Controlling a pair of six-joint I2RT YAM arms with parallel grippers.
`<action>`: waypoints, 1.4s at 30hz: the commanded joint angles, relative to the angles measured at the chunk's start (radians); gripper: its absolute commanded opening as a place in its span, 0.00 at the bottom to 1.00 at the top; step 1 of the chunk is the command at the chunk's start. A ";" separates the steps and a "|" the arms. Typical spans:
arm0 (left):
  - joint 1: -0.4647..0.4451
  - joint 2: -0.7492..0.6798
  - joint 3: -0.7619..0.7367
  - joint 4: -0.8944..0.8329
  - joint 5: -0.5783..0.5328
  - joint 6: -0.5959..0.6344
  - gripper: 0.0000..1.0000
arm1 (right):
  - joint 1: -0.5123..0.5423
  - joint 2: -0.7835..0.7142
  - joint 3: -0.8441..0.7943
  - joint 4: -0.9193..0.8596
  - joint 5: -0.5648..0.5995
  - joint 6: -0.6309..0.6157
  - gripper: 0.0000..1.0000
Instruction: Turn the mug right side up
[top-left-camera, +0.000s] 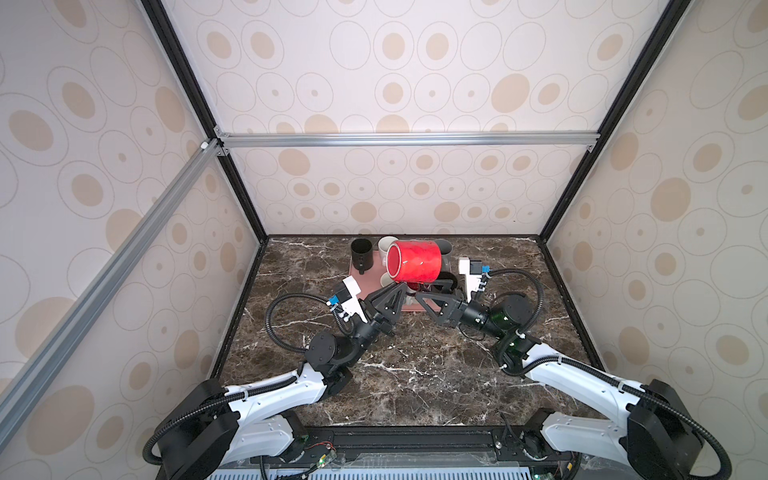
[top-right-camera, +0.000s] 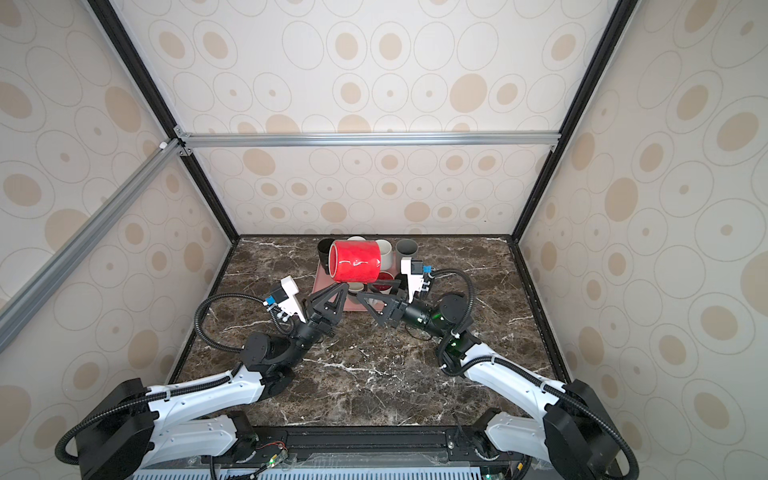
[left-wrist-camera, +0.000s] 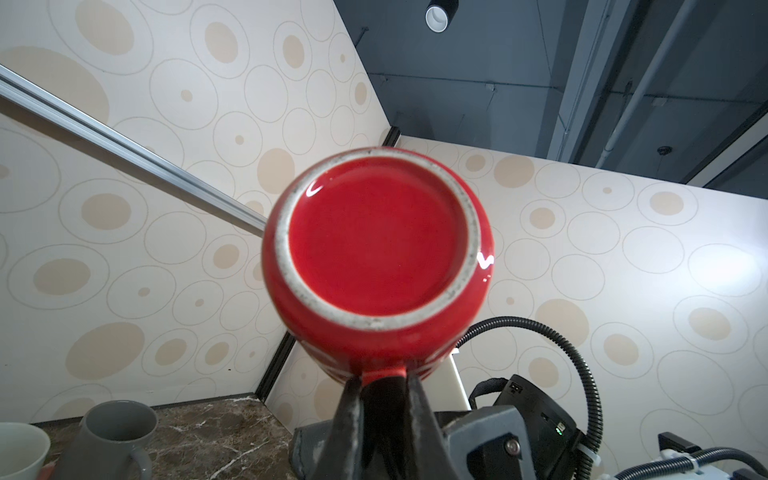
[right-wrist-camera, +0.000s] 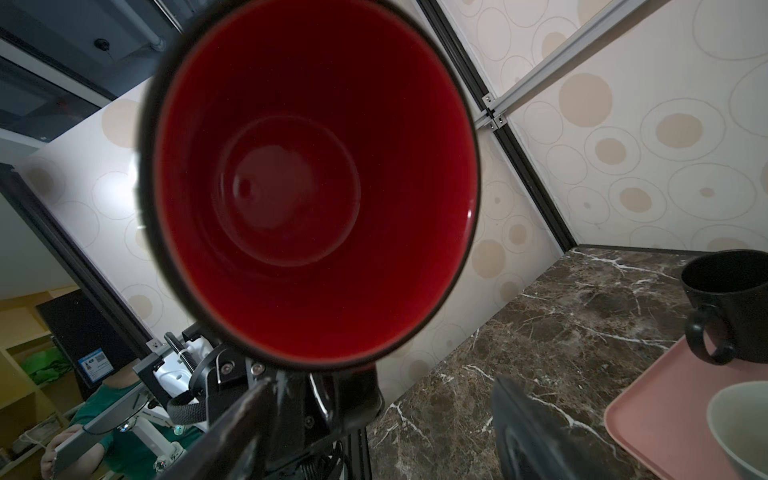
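The red mug (top-left-camera: 413, 262) hangs on its side above the tray in both top views, its white-ringed base to the left and its mouth to the right. My left gripper (top-left-camera: 401, 286) is shut on the mug's handle from below; the left wrist view shows the mug's base (left-wrist-camera: 376, 237) above the closed fingers (left-wrist-camera: 353, 407). My right gripper (top-left-camera: 432, 291) stands open just right of the left one, under the mug's mouth end. In the right wrist view the mug's red inside (right-wrist-camera: 316, 183) fills the frame, and the fingers (right-wrist-camera: 528, 424) are wide apart, touching nothing.
A pink tray (top-left-camera: 361, 286) lies at the back middle of the marble table. On it stand a black mug (top-left-camera: 360, 251), a white mug (top-left-camera: 384, 244), a grey mug (top-left-camera: 445, 246) and a dark mug with a red inside (top-right-camera: 384, 277). Patterned walls close three sides.
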 joint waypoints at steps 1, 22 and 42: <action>0.008 -0.023 0.028 0.152 0.015 -0.032 0.00 | 0.014 0.022 0.045 0.102 -0.034 0.030 0.78; 0.047 -0.095 -0.036 0.055 -0.054 -0.091 0.03 | 0.059 0.055 0.093 0.083 -0.020 0.027 0.00; 0.047 -0.531 -0.134 -0.557 -0.446 0.061 0.99 | 0.162 0.124 0.448 -1.017 0.516 -0.367 0.00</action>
